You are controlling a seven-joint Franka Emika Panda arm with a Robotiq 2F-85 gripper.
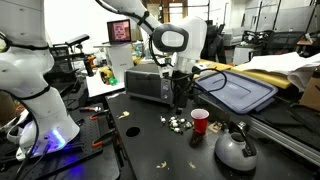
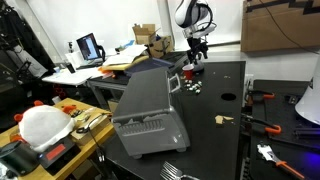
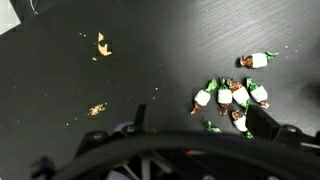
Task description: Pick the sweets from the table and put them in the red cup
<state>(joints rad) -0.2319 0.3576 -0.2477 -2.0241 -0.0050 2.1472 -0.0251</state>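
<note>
In the wrist view, two yellowish scraps lay in the left half of the frame on the black bench, well apart from the sweets. These sat bunched at centre right, with one stray piece near the upper right edge. The end effector showed at the bottom edge, its fingers spread wide and nothing between them. The right finger stood just beside the lower edge of the bunch, so the pile was off-centre in the gap.

In an exterior view the sweets lay at lower centre under the end effector. The cup stood upright just to their right, and a kettle sat further right and lower.

The likely trouble was the grasp itself. The pieces were tiny, wrapped and touching, so closing on them could have caught several, or none, or squeezed one out sideways. A descent from that offset could have put the right finger onto the pile and scattered it. The cup looked light and stood close by, so a sideways sweep or a low carry could have tipped it. A piece let go too far above it might have bounced off the rim.

No brand, label or writing could be read. A monitor at upper left showed a pinkish picture, too small to make out.
</note>
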